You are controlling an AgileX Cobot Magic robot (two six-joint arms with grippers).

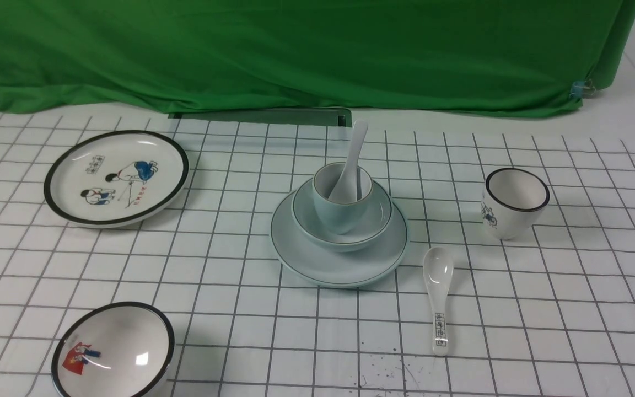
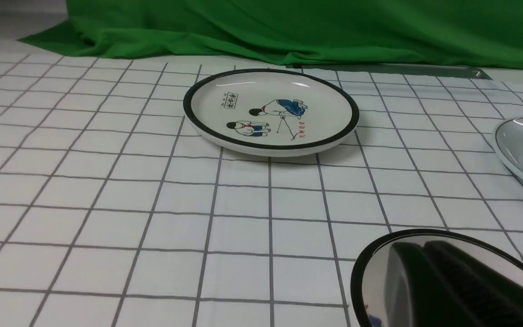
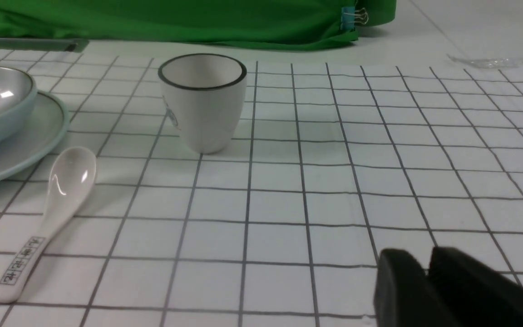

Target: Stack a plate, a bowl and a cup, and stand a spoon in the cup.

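In the middle of the checked cloth the pale blue-green plate [image 1: 306, 259] carries the matching bowl [image 1: 375, 218], and the cup [image 1: 339, 212] stands in that bowl. The plain white spoon [image 1: 350, 160] leans upright in the cup, handle up. My left gripper [image 2: 418, 247] is shut and empty, hovering left of the picture bowl, far left of the stack. My right gripper [image 3: 425, 261] hangs well above bare cloth right of the stack, a narrow gap between its fingers, nothing in it. The right wrist view catches the plate's [image 3: 25, 150] edge.
A black-rimmed cartoon plate [image 1: 116, 176] lies at the back left and a black-rimmed picture bowl [image 1: 113, 350] at the front left. A black-rimmed cup [image 1: 515, 201] stands right of the stack. A spoon with writing [image 1: 439, 298] lies in front of it. Green cloth [image 1: 295, 49] hangs behind.
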